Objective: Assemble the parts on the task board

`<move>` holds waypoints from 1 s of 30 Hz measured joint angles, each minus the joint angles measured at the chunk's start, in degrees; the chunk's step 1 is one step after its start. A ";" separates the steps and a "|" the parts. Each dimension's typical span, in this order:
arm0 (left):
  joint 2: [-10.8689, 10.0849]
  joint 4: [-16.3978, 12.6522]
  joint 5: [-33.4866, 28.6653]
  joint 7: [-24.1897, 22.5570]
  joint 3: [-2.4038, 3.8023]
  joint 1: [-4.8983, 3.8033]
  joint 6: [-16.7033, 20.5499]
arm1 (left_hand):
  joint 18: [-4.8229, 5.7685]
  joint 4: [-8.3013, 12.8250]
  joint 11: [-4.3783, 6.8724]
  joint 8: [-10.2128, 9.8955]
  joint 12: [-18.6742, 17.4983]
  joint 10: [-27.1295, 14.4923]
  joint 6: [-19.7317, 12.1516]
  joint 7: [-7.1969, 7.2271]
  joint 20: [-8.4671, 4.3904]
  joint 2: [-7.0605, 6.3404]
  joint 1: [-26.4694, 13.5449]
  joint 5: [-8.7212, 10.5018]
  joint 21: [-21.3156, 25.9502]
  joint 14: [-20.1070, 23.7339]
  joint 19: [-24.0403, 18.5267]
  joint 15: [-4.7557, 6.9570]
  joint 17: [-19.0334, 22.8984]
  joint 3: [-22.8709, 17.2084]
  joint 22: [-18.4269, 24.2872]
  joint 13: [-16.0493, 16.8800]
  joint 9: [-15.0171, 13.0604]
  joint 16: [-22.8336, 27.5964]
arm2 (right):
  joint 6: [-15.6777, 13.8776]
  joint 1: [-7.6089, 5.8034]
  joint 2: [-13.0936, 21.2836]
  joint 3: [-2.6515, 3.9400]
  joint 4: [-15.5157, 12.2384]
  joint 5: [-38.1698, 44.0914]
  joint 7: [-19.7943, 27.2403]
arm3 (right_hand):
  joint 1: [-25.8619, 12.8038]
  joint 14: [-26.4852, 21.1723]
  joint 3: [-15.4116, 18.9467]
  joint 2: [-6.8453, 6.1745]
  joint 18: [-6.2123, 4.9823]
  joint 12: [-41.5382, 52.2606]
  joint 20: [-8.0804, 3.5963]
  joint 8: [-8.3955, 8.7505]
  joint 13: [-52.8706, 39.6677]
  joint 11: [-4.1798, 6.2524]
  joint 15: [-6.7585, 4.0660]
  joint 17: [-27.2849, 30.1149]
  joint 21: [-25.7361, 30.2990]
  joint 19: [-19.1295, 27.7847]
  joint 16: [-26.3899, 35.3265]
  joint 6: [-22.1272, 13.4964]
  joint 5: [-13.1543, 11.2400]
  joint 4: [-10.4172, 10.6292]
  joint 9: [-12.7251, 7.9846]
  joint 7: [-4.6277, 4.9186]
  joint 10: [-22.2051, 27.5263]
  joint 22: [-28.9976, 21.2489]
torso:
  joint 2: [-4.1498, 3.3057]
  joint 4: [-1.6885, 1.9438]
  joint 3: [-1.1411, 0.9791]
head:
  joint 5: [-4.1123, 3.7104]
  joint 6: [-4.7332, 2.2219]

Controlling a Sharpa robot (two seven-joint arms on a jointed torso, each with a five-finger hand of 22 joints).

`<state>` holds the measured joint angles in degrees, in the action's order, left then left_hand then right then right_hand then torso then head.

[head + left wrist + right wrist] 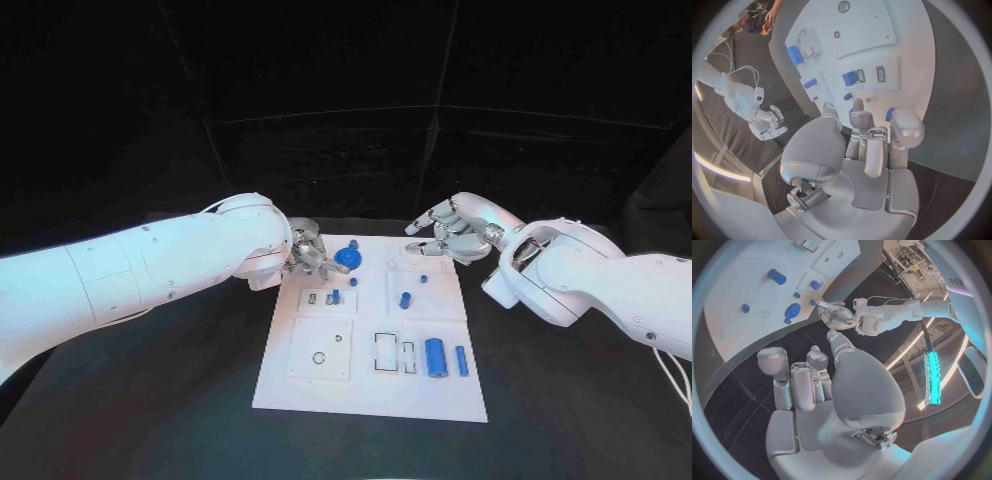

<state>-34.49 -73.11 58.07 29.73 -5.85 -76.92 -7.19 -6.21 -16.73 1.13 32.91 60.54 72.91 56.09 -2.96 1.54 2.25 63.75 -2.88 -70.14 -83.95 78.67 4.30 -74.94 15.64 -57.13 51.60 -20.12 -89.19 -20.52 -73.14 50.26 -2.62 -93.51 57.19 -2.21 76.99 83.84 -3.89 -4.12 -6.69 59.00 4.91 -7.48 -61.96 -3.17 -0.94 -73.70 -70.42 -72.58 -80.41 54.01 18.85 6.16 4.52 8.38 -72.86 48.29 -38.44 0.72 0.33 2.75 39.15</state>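
The white task board [433, 395] lies in the middle of the black table. A round blue part [348, 258] stands near its far left corner, and small blue parts [407, 299] stand in the middle sockets. A thick blue cylinder [434, 355] and a thin one [462, 360] lie at the near right. My left hand [306, 250] hovers at the board's far left edge beside the round part, fingers loosely bent and holding nothing. My right hand [450, 232] hangs over the far right corner, fingers apart and empty. The left wrist view shows the board [904, 60] beyond my fingers [859, 117].
A raised white plate [320, 350] with two small holes sits at the board's near left, and two empty rectangular slots [389, 352] lie beside the cylinders. Bare black table [159, 400] surrounds the board on every side.
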 measured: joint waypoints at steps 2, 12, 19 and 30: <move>0.54 0.38 0.26 0.26 -0.02 0.00 -0.56 | 0.00 0.06 0.02 0.07 0.27 0.02 0.00 0.00 0.00 0.00 0.00 0.00 -0.40 0.00 0.00 0.00 0.00 0.06 -0.51 0.32 -0.14 -0.24 | 0.09 0.00 -0.09 0.00 0.05 -0.04 -0.03 | 0.00 0.00 0.06 0.00 0.00 0.00 0.00 0.00 0.07 0.00 0.00 0.00 0.11 0.00 0.00 0.00 0.31 0.06 -0.01 0.00 0.00 -0.06 | -0.02 0.00 0.00 | -0.04 0.01; 3.08 2.66 1.18 1.34 -0.77 -0.03 -4.50 | 0.00 0.23 0.20 0.63 0.65 0.20 -0.41 0.00 0.00 -0.08 0.57 0.00 -1.15 0.00 0.00 0.00 0.00 -0.11 -1.89 0.97 -0.64 -0.46 | 0.61 0.00 -0.34 -0.01 0.38 -0.07 -0.25 | 0.00 0.21 0.37 0.00 0.01 -0.27 0.00 -0.28 0.32 0.00 -0.21 0.06 0.36 0.00 0.22 0.00 1.93 0.37 -0.06 0.00 0.00 -0.32 | -0.10 0.00 0.04 | -0.16 0.14; 3.85 3.31 1.38 1.93 -1.06 -0.03 -6.52 | 0.00 0.23 0.20 0.88 0.93 0.20 -0.41 0.00 0.00 -0.08 0.57 0.00 -1.39 0.00 0.00 0.00 0.01 -0.11 -2.23 1.11 -0.72 -0.46 | 0.85 0.00 -0.46 -0.01 0.57 -0.06 -0.39 | 0.00 0.21 0.37 0.00 0.01 -0.27 0.00 -0.28 0.41 0.00 -0.20 0.05 0.36 0.00 0.21 0.00 2.17 0.37 -0.06 0.00 -0.01 -0.42 | -0.14 0.02 0.07 | -0.10 0.31; 4.37 3.72 1.49 2.45 -1.36 -0.02 -8.45 | 0.00 0.38 0.00 1.51 1.60 0.40 -0.53 0.12 0.20 0.92 1.58 0.00 -2.29 0.00 0.19 -0.01 0.01 -0.59 -3.32 1.93 -1.23 -0.46 | 1.11 0.00 -0.64 -0.01 0.95 -0.05 -0.58 | 0.00 0.21 0.37 0.00 0.01 -0.27 0.00 -0.28 0.40 0.00 -0.20 0.05 0.58 0.00 0.21 0.00 2.17 0.37 -0.05 0.00 -0.01 -0.47 | -0.18 0.06 0.08 | -0.05 0.55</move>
<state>-30.12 -69.39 59.57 32.18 -7.21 -76.94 -15.63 -6.21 -16.36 1.12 34.41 62.14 73.31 55.56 -2.84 1.74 3.17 65.33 -2.88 -72.42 -83.95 78.87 4.29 -74.92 15.05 -60.45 53.53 -21.35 -89.65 -19.41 -73.14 49.63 -2.63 -92.57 57.14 -2.79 76.99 84.05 -3.52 -4.12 -6.68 58.73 4.91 -7.76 -61.56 -3.17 -1.14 -73.64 -69.84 -72.59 -80.20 54.01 21.02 6.53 4.47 8.38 -72.87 47.81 -38.62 0.78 0.41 2.70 39.70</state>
